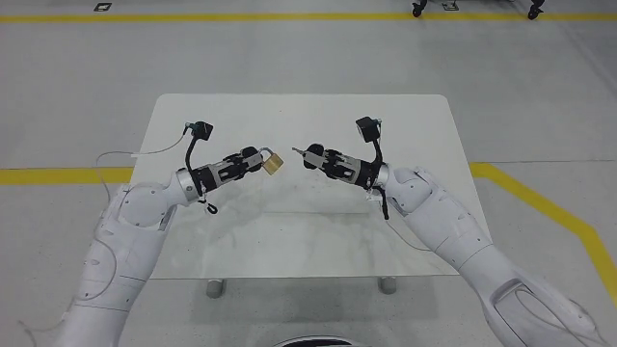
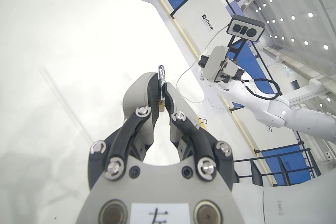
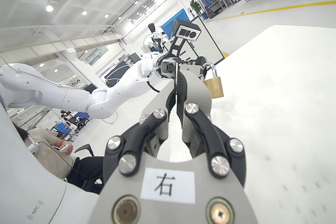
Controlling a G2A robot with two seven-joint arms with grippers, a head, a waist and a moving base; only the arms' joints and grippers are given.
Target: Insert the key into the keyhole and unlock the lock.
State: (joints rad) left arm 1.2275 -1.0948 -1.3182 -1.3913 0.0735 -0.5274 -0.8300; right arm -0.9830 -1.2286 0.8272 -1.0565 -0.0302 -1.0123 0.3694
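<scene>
My left gripper [image 1: 258, 161] is shut on a brass padlock [image 1: 274, 164], held above the middle of the white table [image 1: 289, 241]. In the left wrist view the fingers [image 2: 153, 93] pinch the padlock; its silver shackle [image 2: 161, 75] sticks out past the tips. My right gripper [image 1: 309, 154] faces it from the other side, shut on a thin key [image 1: 297, 151] whose tip points at the lock across a small gap. The right wrist view has the right gripper [image 3: 178, 86] shut with the key hidden between the pads, and the padlock [image 3: 214, 88] hanging just beyond.
Both arms hover over the table's centre, their wrist cameras [image 1: 198, 130] [image 1: 368, 127] standing up. The table's far edge [image 1: 299, 96] and near edge [image 1: 289, 278] lie well away from the grippers. Grey floor with yellow lines [image 1: 289, 16] surrounds it.
</scene>
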